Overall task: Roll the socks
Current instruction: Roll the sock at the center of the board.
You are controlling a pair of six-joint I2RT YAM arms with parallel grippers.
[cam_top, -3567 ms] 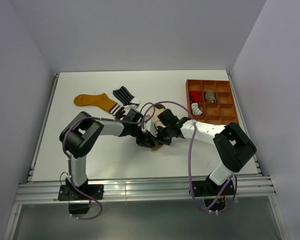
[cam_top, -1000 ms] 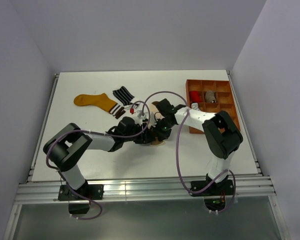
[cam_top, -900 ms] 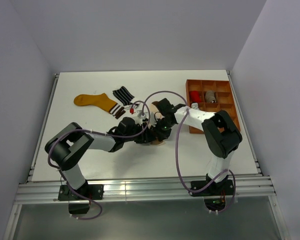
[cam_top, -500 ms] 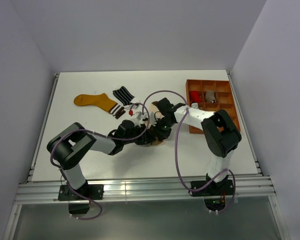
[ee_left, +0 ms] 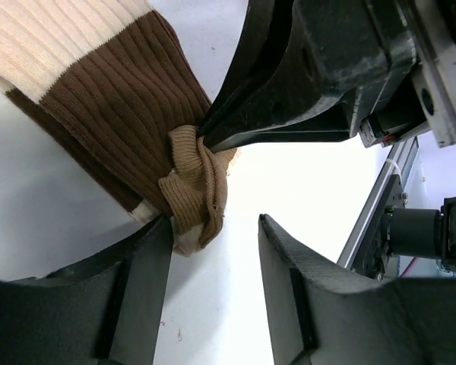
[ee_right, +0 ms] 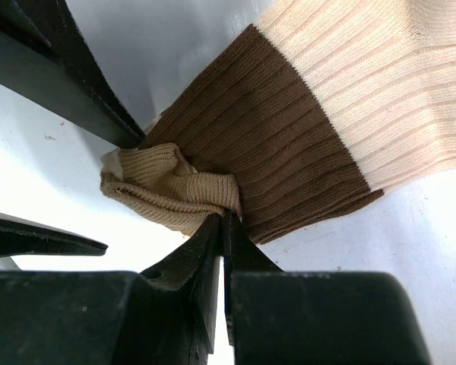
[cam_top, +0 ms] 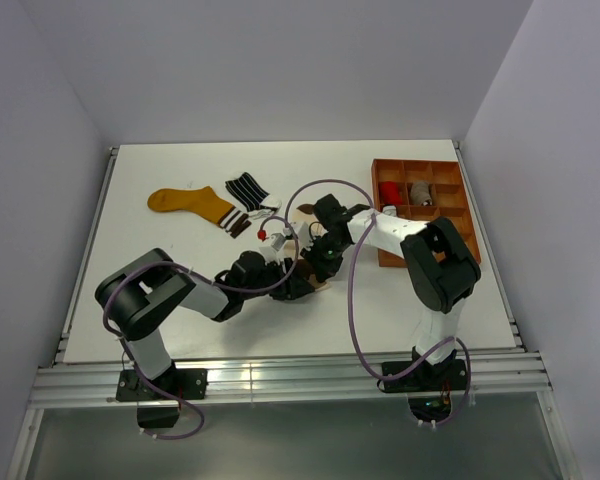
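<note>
Left end effector is still over the middle of the surface, jaws apart astride the limp, light cream-and-brown sock mid-surface; right end effector pinches its bunched tan end; best grip there.

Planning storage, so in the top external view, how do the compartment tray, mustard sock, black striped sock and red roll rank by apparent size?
Largest to smallest:
1. compartment tray
2. mustard sock
3. black striped sock
4. red roll
All sit at a similar distance from the camera, so the order seems reliable.
</note>
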